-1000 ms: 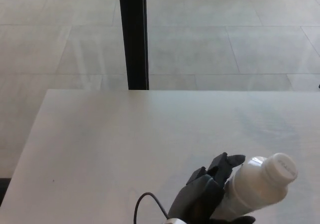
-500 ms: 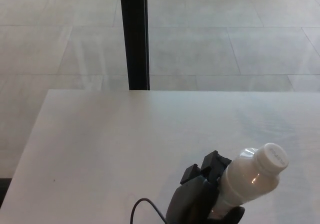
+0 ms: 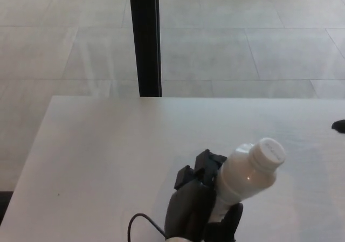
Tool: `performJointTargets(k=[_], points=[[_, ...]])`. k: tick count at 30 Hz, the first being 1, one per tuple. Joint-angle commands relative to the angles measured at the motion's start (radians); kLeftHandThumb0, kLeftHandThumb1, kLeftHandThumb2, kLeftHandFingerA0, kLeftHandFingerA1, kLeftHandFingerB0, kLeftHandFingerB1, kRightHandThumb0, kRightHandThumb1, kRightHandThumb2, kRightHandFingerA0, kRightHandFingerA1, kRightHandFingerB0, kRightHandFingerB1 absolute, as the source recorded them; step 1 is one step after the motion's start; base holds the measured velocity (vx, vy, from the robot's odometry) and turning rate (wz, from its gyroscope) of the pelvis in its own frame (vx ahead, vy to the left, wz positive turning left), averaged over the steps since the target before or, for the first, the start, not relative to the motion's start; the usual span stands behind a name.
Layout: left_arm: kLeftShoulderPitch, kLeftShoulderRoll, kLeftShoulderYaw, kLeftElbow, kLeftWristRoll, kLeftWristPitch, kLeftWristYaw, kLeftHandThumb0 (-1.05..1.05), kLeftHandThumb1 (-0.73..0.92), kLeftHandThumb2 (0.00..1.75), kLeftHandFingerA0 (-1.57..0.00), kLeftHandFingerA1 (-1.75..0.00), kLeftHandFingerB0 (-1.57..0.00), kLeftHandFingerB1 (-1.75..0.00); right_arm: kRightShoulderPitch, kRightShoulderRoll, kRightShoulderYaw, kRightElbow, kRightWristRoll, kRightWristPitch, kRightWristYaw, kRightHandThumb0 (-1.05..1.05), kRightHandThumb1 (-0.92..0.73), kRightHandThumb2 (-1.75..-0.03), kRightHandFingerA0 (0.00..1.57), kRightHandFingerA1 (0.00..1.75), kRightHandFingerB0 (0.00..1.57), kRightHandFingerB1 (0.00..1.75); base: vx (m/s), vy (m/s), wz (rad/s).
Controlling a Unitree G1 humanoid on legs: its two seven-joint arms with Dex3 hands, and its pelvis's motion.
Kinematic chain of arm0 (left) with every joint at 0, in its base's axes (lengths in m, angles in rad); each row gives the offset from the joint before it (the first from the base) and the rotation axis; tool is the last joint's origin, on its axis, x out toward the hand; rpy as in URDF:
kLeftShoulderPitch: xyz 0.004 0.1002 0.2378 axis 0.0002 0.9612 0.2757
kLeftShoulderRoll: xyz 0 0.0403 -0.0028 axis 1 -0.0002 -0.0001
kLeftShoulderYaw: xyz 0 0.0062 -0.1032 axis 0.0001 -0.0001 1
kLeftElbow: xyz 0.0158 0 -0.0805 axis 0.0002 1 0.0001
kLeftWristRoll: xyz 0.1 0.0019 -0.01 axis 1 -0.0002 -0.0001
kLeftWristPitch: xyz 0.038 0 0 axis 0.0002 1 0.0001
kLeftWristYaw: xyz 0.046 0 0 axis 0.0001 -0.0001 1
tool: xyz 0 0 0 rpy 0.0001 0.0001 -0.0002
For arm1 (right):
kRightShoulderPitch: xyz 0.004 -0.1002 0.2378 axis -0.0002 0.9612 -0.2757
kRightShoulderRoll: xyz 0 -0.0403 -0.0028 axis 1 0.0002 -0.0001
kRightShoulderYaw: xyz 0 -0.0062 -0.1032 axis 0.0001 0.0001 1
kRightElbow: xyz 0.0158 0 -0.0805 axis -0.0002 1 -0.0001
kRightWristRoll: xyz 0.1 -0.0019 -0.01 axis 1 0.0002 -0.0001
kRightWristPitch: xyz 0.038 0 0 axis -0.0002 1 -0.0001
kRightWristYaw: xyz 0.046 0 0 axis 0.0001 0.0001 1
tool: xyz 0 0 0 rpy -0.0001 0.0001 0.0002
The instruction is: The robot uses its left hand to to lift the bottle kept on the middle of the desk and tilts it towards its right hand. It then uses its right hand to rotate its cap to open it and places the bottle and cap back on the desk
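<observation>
Gripping the white bottle [image 3: 245, 177] around its lower body, the left hand [image 3: 197, 201] holds it above the near edge of the pale bench [image 3: 108, 156], tilted with its capped top toward the right, where only a dark tip of the right hand [image 3: 339, 125] shows, its fingers impossible to judge

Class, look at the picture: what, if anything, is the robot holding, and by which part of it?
The left hand holds the white bottle around its lower body, tilted with the cap still on and pointing up to the right.
</observation>
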Motion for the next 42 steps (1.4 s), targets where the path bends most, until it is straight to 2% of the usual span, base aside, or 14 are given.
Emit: performJointTargets(k=[1,4,13,14,15,16,17,25,26,35,36,39,40,42], points=[[0.0,0.003,0.077,-0.085,0.006,0.057,-0.027,0.25,0.61,1.35,-0.82,-1.75,-0.71,-1.59,0.059,-0.063,0.054,-0.039,-0.078,-0.006,0.058,-0.61,-0.66,-0.61,0.8,0.88,0.51,0.4,0.0,0.0,0.0],[-0.013,0.043,0.136,-0.15,0.017,0.136,-0.085,0.2,0.64,1.25,-0.78,-1.75,-0.67,-1.59,0.079,-0.097,0.099,-0.044,-0.117,0.001,0.07,-0.65,-0.53,-0.93,0.77,0.86,0.44,0.54,0.0,0.0,0.0],[-0.007,0.157,0.187,-0.148,0.046,0.056,-0.105,0.16,0.54,1.42,-1.03,-1.75,-0.88,-1.51,0.054,-0.115,0.157,-0.071,-0.134,0.034,0.092,-0.67,-0.52,-0.92,0.8,0.87,0.48,0.53,0.0,0.0,0.0],[-0.008,0.173,0.186,-0.149,0.061,0.066,-0.109,0.15,0.52,1.41,-1.02,-1.75,-0.89,-1.52,0.051,-0.12,0.161,-0.078,-0.143,0.037,0.093,-0.63,-0.58,-0.6,0.79,0.84,0.55,0.38,0.0,0.0,0.0],[-0.006,0.22,0.178,-0.142,0.097,0.034,-0.096,0.22,0.45,1.5,-0.99,-1.75,-0.9,-1.52,0.036,-0.126,0.171,-0.093,-0.155,0.054,0.093,-0.67,-0.52,-0.92,0.79,0.88,0.47,0.53,0.0,0.0,0.0],[-0.005,0.24,0.177,-0.144,0.095,0.028,-0.11,0.13,0.69,1.31,-1.1,-1.21,-1.05,-1.15,0.03,-0.125,0.174,-0.093,-0.16,0.047,0.093,-0.67,-0.52,-0.91,0.77,0.89,0.48,0.53,0.0,0.0,0.0],[-0.006,0.261,0.168,-0.149,0.114,0.038,-0.118,0.15,0.43,1.49,-1.0,-1.74,-0.91,-1.47,0.025,-0.123,0.174,-0.101,-0.16,0.053,0.093,-0.67,-0.51,-0.92,0.77,0.9,0.48,0.54,0.0,0.0,0.0],[-0.021,0.455,0.103,-0.183,0.231,0.057,-0.209,0.18,0.34,1.41,-0.96,-1.69,-0.9,-1.4,-0.009,-0.108,0.182,-0.167,-0.176,0.09,0.092,-0.68,-0.52,-0.93,0.76,0.89,0.47,0.54,0.0,0.0,0.0],[-0.022,0.469,0.102,-0.19,0.237,0.062,-0.217,0.19,0.43,1.23,-1.21,-1.35,-1.07,-1.2,-0.01,-0.108,0.186,-0.173,-0.186,0.09,0.09,-0.69,-0.53,-0.93,0.77,0.89,0.47,0.54,0.0,0.0,0.0],[-0.011,0.359,0.126,-0.227,0.218,0.125,-0.206,0.19,0.39,1.39,-0.93,-1.73,-0.89,-1.45,0.027,-0.063,0.246,-0.206,-0.242,0.099,0.069,-0.6,-0.5,-0.91,0.76,0.88,0.46,0.56,0.0,0.0,0.0],[-0.012,0.346,0.128,-0.221,0.214,0.114,-0.2,0.16,0.4,1.42,-1.04,-1.7,-0.92,-1.41,0.034,-0.056,0.257,-0.196,-0.248,0.085,0.067,-0.59,-0.59,-0.59,0.78,0.92,0.53,0.41,0.0,0.0,0.0],[-0.019,0.311,0.131,-0.189,0.202,0.073,-0.174,0.17,0.37,1.52,-1.04,-1.71,-0.93,-1.4,0.066,-0.052,0.287,-0.202,-0.275,0.092,0.072,-0.59,-0.49,-0.91,0.76,0.89,0.46,0.55,0.0,0.0,0.0],[-0.022,0.3,0.13,-0.186,0.205,0.07,-0.168,0.19,0.33,1.57,-1.02,-1.71,-0.93,-1.41,0.077,-0.047,0.3,-0.189,-0.283,0.079,0.069,-0.58,-0.58,-0.59,0.78,0.93,0.54,0.41,0.0,0.0,0.0],[-0.022,0.282,0.135,-0.171,0.197,0.031,-0.138,0.13,0.63,1.3,-1.18,-1.24,-1.15,-1.2,0.094,-0.032,0.322,-0.176,-0.297,0.071,0.062,-0.59,-0.58,-0.58,0.77,0.93,0.55,0.41,0.0,0.0,0.0]])
